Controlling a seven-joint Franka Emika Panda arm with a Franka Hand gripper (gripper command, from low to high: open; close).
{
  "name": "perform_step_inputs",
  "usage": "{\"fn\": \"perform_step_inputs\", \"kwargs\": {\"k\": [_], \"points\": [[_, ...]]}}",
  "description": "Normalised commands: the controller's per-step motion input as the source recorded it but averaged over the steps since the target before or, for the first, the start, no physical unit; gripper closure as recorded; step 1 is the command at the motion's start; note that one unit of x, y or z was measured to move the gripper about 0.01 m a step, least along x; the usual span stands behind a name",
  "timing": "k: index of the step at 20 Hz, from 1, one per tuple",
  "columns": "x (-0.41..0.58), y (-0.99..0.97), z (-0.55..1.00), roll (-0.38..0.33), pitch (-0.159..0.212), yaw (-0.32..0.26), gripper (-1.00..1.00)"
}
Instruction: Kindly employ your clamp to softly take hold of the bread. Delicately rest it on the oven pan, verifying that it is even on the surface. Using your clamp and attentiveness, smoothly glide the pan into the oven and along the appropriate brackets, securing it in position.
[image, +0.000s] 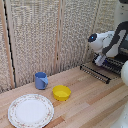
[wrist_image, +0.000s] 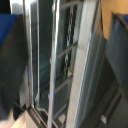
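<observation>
In the exterior view my clamp (image: 100, 60) hangs at the right, just above the back edge of the oven pan (image: 95, 72), a dark ribbed tray jutting from the dark oven (image: 117, 64). The wrist view is blurred and very close. It shows the pan's silvery bars and rim (wrist_image: 82, 65) running between my two blue-tipped fingers (wrist_image: 11, 35), which stand far apart at the picture's sides. Nothing is pinched between them. The bread is hidden in both views.
A yellow bowl (image: 61, 92) sits mid-table, with a blue cup (image: 41, 80) behind it. A patterned plate (image: 30, 110) lies toward the exterior view's left front. A woven screen (image: 45, 35) closes off the back. The arm's white body (image: 124, 75) fills the right edge.
</observation>
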Motion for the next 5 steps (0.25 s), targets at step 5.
{"fn": "perform_step_inputs", "kwargs": {"k": [5], "points": [[0.016,0.33,0.19,0.041,0.009,-0.138,-1.00]]}}
